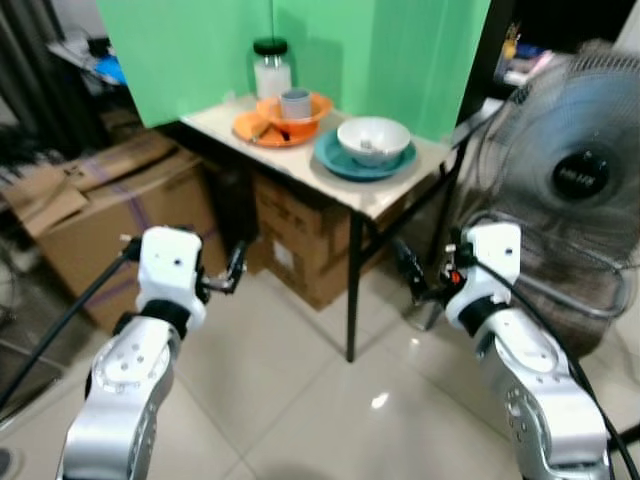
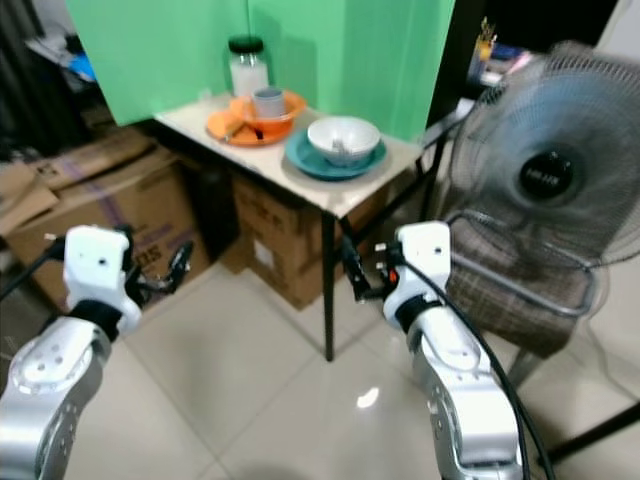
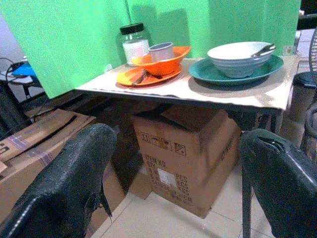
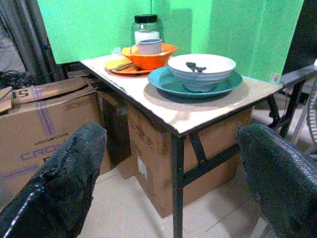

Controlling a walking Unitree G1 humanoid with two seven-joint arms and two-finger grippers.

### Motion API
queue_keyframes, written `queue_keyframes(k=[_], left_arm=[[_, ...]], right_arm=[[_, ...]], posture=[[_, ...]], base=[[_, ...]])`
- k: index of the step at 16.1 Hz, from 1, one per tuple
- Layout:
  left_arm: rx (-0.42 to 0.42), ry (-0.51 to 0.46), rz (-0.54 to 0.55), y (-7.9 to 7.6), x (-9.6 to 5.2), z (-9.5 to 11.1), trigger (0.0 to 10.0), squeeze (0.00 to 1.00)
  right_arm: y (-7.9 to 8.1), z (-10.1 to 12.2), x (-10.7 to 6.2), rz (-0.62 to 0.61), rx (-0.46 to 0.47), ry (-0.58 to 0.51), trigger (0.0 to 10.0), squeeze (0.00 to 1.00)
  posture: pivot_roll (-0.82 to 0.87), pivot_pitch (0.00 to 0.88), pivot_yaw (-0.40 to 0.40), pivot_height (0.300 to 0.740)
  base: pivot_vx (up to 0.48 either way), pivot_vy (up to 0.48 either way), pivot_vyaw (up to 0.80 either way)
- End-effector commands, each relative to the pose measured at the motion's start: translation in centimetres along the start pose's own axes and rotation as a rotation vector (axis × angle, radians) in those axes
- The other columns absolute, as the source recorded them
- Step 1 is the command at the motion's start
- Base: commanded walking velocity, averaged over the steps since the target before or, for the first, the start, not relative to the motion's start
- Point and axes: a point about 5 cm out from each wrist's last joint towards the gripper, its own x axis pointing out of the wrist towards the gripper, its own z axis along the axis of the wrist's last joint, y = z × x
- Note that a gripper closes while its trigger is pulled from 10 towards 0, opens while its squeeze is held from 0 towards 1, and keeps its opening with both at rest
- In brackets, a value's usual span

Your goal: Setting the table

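Observation:
A small white-topped table [image 1: 380,192] stands ahead against a green backdrop. At its back is a glass jar [image 1: 271,68] with a black lid. An orange bowl [image 1: 318,108] holding a grey cup [image 1: 295,103] rests on an orange plate [image 1: 250,128]. Beside these, a white bowl [image 1: 372,140] with a spoon [image 4: 195,66] in it sits on a teal plate [image 1: 335,158]. My left gripper [image 1: 235,268] is open, above table height and short of the table's left side. My right gripper [image 1: 408,262] is open, above table height and short of the table's front corner. Neither holds anything.
Cardboard boxes sit under the table [image 1: 300,235] and to its left [image 1: 100,215]. A large standing fan [image 1: 580,180] and a chair [image 2: 520,290] are close on the right. The table's black leg [image 1: 352,290] stands between the grippers, with pale tiled floor [image 1: 300,400] below.

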Motion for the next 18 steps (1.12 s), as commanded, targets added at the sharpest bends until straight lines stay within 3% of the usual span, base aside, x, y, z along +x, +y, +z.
queue_keyframes(k=[1, 18], left_arm=[[0.014, 0.001, 0.004, 0.27, -0.1, 0.18, 10.0, 0.0], [0.002, 0.021, -0.018, 0.08, -0.17, 0.01, 10.0, 0.0]], right_arm=[[-0.16, -0.13, 0.1, -0.022, 0.028, 0.013, 10.0, 0.0], [0.58, -0.19, 0.1, 0.02, 0.007, 0.025, 10.0, 0.0]], posture=[[0.17, 0.0, 0.044, 0.74], [0.17, 0.0, 0.046, 0.74]], base=[[0.24, 0.0, 0.0], [0.276, 0.0, 0.0]])
